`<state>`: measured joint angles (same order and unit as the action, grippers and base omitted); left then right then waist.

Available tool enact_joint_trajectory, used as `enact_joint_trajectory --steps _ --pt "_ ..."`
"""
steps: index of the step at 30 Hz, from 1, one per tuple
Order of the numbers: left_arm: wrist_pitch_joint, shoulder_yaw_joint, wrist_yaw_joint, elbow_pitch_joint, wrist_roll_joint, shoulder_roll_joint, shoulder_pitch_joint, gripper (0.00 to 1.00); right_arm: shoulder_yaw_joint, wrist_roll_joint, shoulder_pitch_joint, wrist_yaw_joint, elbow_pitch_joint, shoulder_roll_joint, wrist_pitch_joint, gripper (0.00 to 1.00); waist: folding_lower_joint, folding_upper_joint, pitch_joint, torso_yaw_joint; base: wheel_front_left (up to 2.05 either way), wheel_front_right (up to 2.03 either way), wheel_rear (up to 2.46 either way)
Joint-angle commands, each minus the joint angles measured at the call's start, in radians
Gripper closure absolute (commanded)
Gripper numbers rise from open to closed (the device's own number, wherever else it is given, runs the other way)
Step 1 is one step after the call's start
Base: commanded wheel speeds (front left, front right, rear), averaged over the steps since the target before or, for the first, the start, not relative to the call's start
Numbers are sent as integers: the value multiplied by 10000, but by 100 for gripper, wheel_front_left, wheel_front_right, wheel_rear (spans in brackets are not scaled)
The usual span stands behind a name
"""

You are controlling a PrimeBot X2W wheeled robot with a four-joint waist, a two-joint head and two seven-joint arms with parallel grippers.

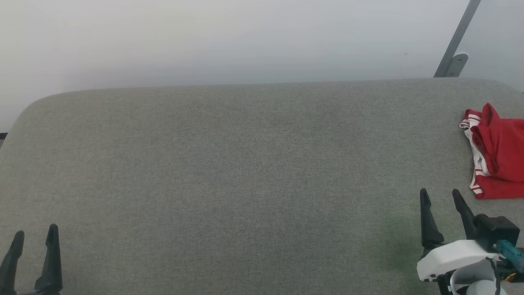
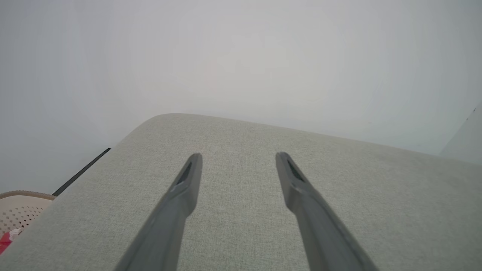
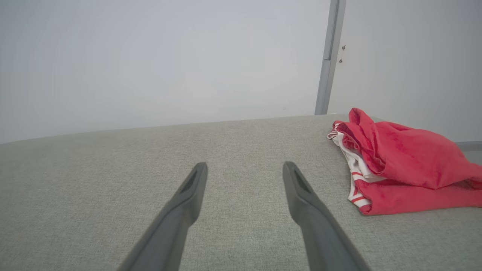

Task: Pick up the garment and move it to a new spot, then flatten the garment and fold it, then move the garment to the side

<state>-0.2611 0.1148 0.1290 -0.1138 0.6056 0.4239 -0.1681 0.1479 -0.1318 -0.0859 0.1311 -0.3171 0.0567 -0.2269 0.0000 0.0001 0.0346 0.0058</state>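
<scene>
The garment (image 1: 499,155) is a bright red shirt with white, red-striped trim, lying bunched and folded over at the far right of the grey padded surface (image 1: 245,172), cut off by the head view's right edge. The right wrist view shows the garment (image 3: 406,162) to the right of my fingers and a little ahead of them. My right gripper (image 1: 442,196) stands open just left of and nearer than the garment, apart from it, with nothing between its fingers. At the lower left my left gripper (image 1: 35,233) is open and empty over bare fabric, as the left wrist view (image 2: 238,158) confirms.
A pale wall runs behind the surface, with a grey metal bar (image 1: 456,41) leaning at the back right. A beige perforated basket (image 2: 19,210) sits beyond the surface's left end, something red inside it. The surface's rounded far-left corner (image 1: 37,102) is in view.
</scene>
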Motion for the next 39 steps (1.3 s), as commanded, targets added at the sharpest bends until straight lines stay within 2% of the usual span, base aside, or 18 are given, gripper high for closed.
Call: enact_joint_trajectory --steps 1,28,29,34,39 --pt "-45 -3 14 39 -13 6 73 0 13 39 105 -7 66 -47 42 0 0 -1 1 0 0 0 0" --pt "-45 53 14 229 108 32 221 0 -46 -198 78 -7 103 -71 131 0 0 -1 108 97 0 0 0" --pt "2 30 0 197 124 -13 118 100 -56 -164 129 0 103 -58 85 100 0 -1 109 98 0 0 0" --pt "78 -166 0 -181 202 -553 -12 100 -50 -262 325 0 -330 -137 127 100 0 -1 108 99 0 0 0" --pt "329 -160 1 -259 904 -767 186 100 -1 -1270 220 0 -318 -131 425 100 0 -1 91 92 0 0 0"
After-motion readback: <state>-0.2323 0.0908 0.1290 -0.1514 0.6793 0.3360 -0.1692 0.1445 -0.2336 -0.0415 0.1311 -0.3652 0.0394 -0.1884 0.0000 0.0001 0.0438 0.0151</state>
